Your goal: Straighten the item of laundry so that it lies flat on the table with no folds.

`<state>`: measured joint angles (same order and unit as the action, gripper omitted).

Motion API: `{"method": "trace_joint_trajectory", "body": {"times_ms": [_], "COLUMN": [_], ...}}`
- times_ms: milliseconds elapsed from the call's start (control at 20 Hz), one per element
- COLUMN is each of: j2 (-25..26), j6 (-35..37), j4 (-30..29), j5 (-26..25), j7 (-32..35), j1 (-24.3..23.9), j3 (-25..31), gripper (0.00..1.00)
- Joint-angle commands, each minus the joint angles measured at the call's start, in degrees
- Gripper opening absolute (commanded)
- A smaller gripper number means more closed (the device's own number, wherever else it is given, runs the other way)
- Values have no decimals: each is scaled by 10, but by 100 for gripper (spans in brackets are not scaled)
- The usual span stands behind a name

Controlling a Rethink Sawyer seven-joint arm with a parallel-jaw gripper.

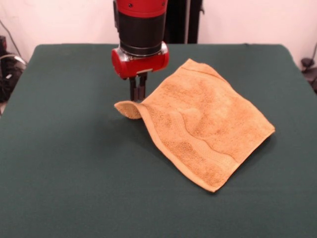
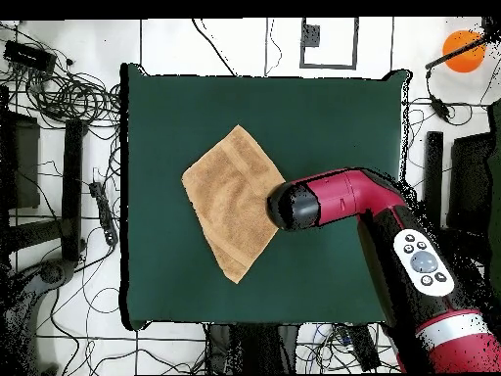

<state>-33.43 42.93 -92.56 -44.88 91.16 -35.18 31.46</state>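
The golden-orange towel (image 1: 203, 124) lies spread on the dark green table (image 1: 64, 158), right of the middle. Its left corner (image 1: 128, 109) is raised off the table and curls over. My gripper (image 1: 137, 97) comes straight down onto that raised corner, with its two dark fingers close together on the towel's edge. The woven band runs along the towel's near side. In the overhead view the towel (image 2: 230, 201) sits as a diamond left of centre on the table (image 2: 333, 127). The arm's wrist (image 2: 294, 206) covers the towel's right corner and hides the gripper.
Cables and equipment lie on the floor around the table (image 2: 68, 98). The arm's body (image 2: 421, 264) reaches over the table's lower right part in the overhead view. An orange round object (image 2: 462, 49) sits off the table at the top right.
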Motion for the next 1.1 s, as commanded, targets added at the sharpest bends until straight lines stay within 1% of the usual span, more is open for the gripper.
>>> {"method": "trace_joint_trajectory", "body": {"times_ms": [50,1100], "j2": [31,30], "j6": [5,7], "j4": [-4,-6], "j5": [-22,-20], "j7": [-96,-99], "j1": [13,12], "j3": [17,18], "gripper": [0,0]}}
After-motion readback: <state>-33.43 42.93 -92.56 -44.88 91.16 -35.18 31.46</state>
